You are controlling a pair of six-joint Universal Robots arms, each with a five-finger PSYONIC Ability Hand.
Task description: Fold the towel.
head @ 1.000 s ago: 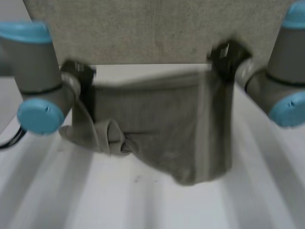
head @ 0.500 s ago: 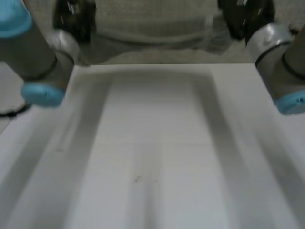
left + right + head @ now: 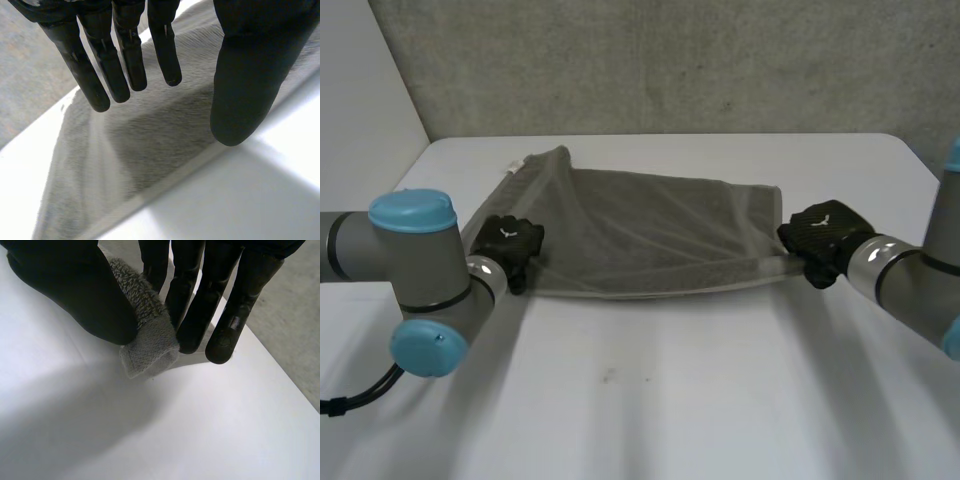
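- Presently, item one: the towel (image 3: 650,235), grey terry cloth, lies spread on the far half of the white table (image 3: 650,400). It is stretched between your robot's two hands, with shallow creases running across it.
- Towel, detail: its far left corner reaches toward the grey wall (image 3: 650,60), and a small white tag (image 3: 510,170) sits at that corner.
- Left hand (image 3: 507,243): in the head view you find it at the towel's near left corner. In its own wrist view the fingers are straight and spread well away from the thumb. They hang over the cloth, and the towel's near edge passes under the thumb. It holds nothing. Whether the fingertips touch the cloth you cannot tell.
- Right hand (image 3: 825,233): you find it at the towel's near right corner. Its wrist view shows the thumb pressing that corner against the fingers, so the hand is pinched closed on the towel. A short stub of cloth pokes out past the thumb, close over the table.
- Left arm (image 3: 410,260): grey with light-blue caps, it comes in on the left, its wrist just beside the towel's left edge.
- Right arm (image 3: 905,285): it comes in on the right, its wrist just beside the towel's right corner.
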